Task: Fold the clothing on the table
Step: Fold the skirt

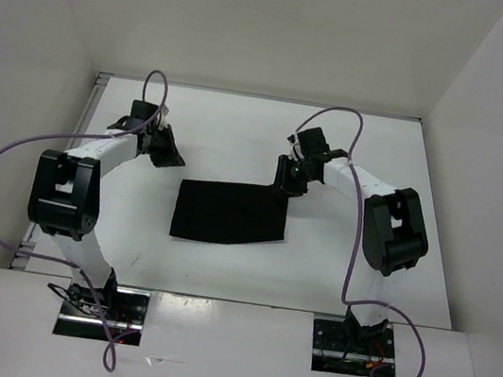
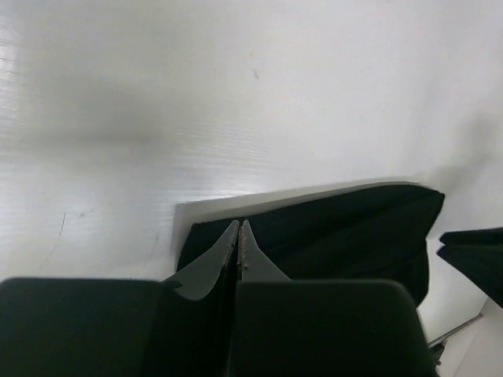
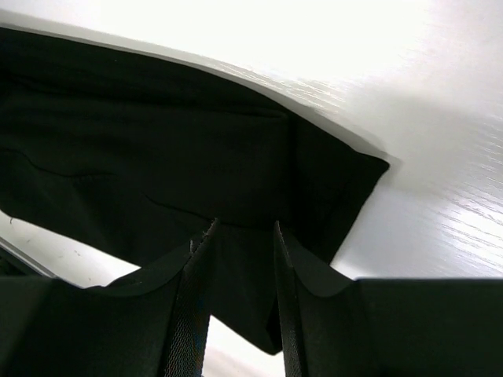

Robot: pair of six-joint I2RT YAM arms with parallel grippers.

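One piece of black clothing [image 1: 228, 214] lies flat in the middle of the table [image 1: 242, 130]. There are two claws: the right claw [image 3: 244, 228] hangs with jaws apart over its 1 o'clock corner, likely to pinch it for a fold. The left claw [image 2: 239, 229] sits pressed together and empty, off the clothing at 10 o'clock.

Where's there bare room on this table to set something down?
Widest bare stretch: the table along the back wall. Another strip lies between the black clothing and the arm bases. Crowded: the clothing's far right corner, at the right end effector, and around the left end effector.
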